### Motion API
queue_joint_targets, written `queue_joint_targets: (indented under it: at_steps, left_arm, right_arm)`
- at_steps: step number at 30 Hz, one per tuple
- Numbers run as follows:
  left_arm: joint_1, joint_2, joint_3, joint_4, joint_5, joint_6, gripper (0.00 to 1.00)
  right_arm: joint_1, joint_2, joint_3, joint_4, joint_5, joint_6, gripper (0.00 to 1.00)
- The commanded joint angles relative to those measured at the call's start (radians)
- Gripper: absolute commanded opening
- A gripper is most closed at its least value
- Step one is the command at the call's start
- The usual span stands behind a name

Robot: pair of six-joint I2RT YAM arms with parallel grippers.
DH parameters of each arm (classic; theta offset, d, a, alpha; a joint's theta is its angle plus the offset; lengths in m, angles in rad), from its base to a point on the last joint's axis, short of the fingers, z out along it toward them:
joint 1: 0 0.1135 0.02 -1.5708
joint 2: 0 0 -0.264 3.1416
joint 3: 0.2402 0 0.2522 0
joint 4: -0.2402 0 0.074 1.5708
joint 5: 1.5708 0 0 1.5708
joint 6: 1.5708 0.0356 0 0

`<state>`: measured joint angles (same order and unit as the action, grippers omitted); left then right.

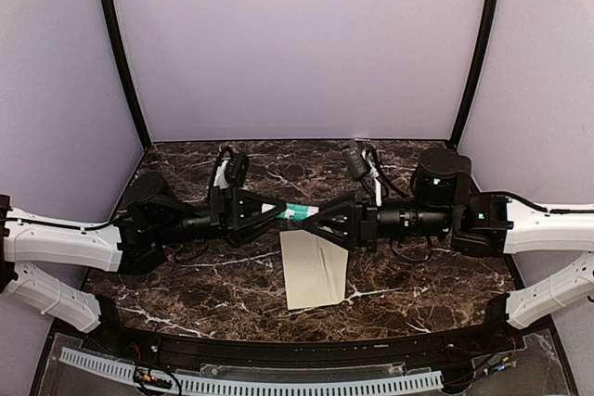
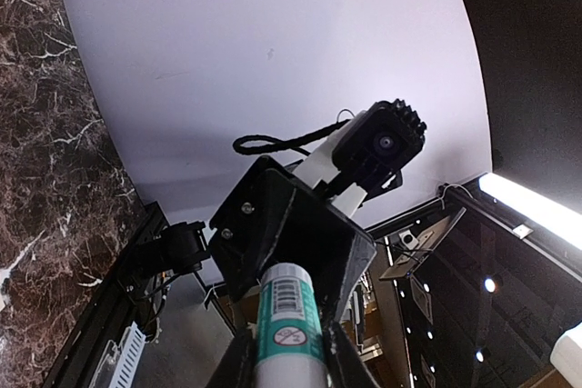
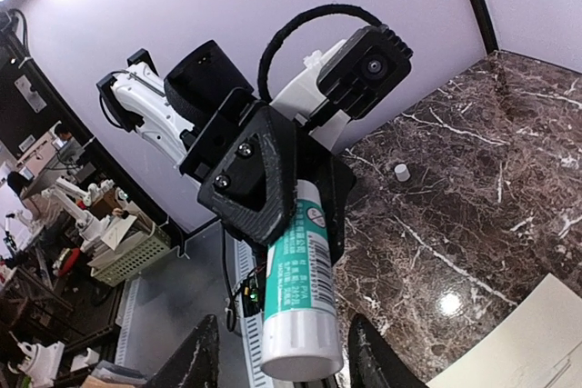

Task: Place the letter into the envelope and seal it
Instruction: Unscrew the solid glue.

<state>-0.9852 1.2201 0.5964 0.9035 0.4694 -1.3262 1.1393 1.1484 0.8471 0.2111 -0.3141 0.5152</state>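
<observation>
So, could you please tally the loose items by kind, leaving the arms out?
Glue stick: 1
Cream paper: 1
Small white cap: 1
Total: 3

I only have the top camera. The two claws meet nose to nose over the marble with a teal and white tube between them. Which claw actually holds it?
Observer: The left claw; its wrist view shows the glue stick clamped between its fingers.
Operator: Is the right claw gripping too?
Observer: No. Its wrist view shows its fingers either side of the tube's white end, with a gap on one side.
Operator: Anything loose besides the envelope?
Observer: A small white cap-like piece stands on the marble, apart from it.
</observation>
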Motion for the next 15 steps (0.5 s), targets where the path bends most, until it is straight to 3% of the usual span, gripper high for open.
queue_joint_targets:
  at_steps: [1,6,11,15]
  left_arm:
    - [0.005,0.002,0.037,0.060,0.029,-0.011,0.00]
    - [0.005,0.001,0.033,0.054,0.032,-0.010,0.00]
    - [0.005,0.001,0.032,0.054,0.041,-0.005,0.00]
    - [0.005,-0.001,0.032,0.053,0.046,-0.001,0.00]
  right_arm:
    - [0.006,0.009,0.019,0.020,-0.001,-0.004,0.39]
    - [0.006,-0.005,0.009,0.050,-0.002,0.023,0.35]
    - [0.007,-0.016,-0.002,0.062,0.013,0.042,0.43]
    - [0.002,-0.038,-0.026,0.083,0.027,0.058,0.39]
